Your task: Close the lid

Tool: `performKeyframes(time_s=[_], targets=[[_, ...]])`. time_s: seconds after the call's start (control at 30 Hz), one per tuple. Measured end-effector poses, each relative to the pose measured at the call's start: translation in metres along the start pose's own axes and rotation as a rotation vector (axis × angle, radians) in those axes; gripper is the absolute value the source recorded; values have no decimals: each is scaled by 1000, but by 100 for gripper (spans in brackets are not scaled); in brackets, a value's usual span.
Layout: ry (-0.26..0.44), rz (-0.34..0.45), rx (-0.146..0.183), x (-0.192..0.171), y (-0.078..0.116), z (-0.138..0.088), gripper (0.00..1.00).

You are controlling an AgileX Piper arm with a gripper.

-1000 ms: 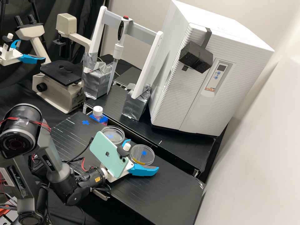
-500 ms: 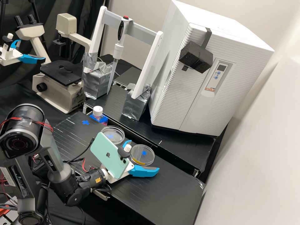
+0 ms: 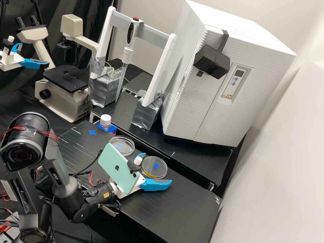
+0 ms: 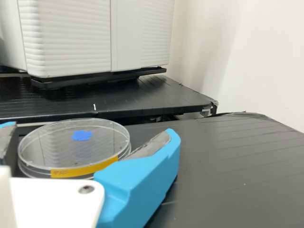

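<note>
Gripper point(image 4: 91, 128): being held wide open around the clear dish point(image 4: 52, 148); any grip cannot be told.
Clear dish: possibly being shoved by uneven closing.

Our blue fingers point(image 4: 142, 180) stand apart with a clear round dish point(image 4: 50, 149) between them. We see yellow tape point(image 4: 83, 170) on its side.
</note>
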State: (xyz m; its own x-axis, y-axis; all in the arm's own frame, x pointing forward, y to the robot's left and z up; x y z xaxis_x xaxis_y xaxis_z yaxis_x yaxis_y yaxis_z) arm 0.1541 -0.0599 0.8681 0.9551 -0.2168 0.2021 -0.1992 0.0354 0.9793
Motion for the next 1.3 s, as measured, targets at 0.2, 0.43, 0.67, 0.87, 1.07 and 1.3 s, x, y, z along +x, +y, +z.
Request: performKeyframes(time_s=[0.2,0.43,0.67,0.87,1.07,1.3], targets=[[2,1,3,0,0,-1,0],[7,-4,3,1,-1,-2,0],[11,-6,2,1,-2,-2,0],[12,-5,1,1,-1,-3,0],[34,3,4,-2,1,-8,0],[127,75,39,-20,12,-32,0]])
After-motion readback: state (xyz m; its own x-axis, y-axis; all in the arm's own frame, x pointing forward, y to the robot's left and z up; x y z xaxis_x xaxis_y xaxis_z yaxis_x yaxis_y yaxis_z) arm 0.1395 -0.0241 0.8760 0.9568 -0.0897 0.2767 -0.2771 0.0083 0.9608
